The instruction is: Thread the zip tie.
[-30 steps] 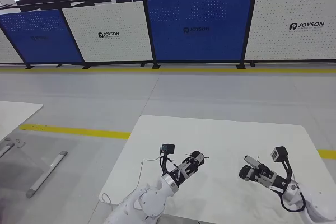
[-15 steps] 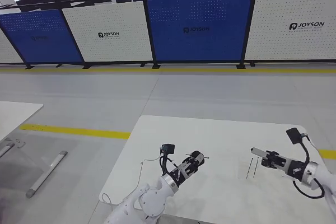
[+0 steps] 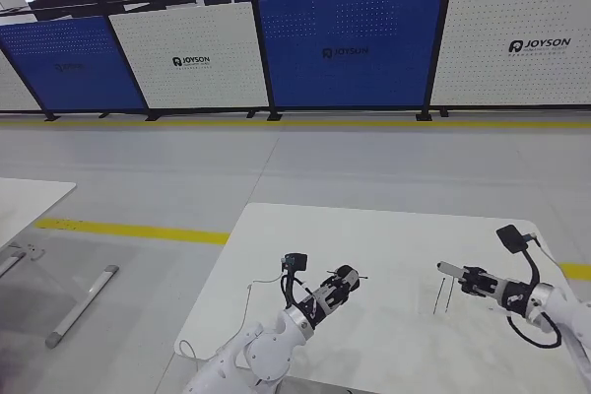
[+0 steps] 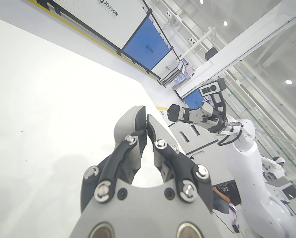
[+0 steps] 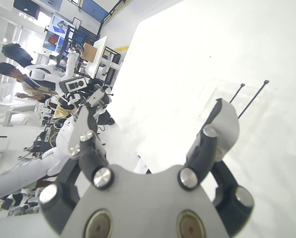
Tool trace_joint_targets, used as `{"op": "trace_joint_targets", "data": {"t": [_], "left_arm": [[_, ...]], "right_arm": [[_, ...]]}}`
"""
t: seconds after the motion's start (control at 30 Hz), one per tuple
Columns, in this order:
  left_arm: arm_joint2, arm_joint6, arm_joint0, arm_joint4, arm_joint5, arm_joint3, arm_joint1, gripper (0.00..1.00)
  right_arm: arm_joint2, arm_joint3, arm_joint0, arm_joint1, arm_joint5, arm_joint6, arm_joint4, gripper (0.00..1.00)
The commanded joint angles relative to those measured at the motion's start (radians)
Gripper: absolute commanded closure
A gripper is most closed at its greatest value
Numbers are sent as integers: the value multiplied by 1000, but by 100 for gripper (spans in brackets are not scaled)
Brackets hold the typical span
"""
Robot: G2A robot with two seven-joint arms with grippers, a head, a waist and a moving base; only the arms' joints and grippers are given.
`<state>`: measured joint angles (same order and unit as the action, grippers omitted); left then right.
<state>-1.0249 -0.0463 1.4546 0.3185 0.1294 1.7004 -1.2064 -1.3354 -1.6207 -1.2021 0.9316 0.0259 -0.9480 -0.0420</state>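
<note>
Currently the right gripper (image 5: 150, 106), wide open and empty, sits lower right beside two thin black plastic zip ties (image 5: 253, 99) lying flat at centre right on the white table (image 5: 187, 38). The pads may skid off them. Mid-frame, the left gripper (image 4: 146, 120) apparently pinches a thin black strip (image 4: 136, 134).

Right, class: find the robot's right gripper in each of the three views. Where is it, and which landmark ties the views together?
Top view: the right gripper is over the table's right part, by two black zip ties.
Left wrist view: the right gripper is the farther one, past the table's edge.
Right wrist view: the right gripper is open, up close, near the zip ties.
Shared landmark: the white table.
</note>
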Motion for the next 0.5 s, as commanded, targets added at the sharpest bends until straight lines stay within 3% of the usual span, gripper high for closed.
{"op": "trace_joint_targets", "data": {"t": [0.0,0.17,0.27,0.37,0.47], "left_arm": [[0,0,0,0,0,0,0,100],[0,0,0,0,0,0,0,100],[0,0,0,0,0,0,0,100],[0,0,0,0,0,0,0,100],[0,0,0,0,0,0,0,100]], "right_arm": [[0,0,0,0,0,0,0,0],[3,-63,-12,-6,-8,69,-180,0],[19,-100,6,-12,-20,19,-299,0],[58,-112,53,-12,-72,-37,-413,0],[110,-112,96,-5,-141,-28,-515,0]]}}
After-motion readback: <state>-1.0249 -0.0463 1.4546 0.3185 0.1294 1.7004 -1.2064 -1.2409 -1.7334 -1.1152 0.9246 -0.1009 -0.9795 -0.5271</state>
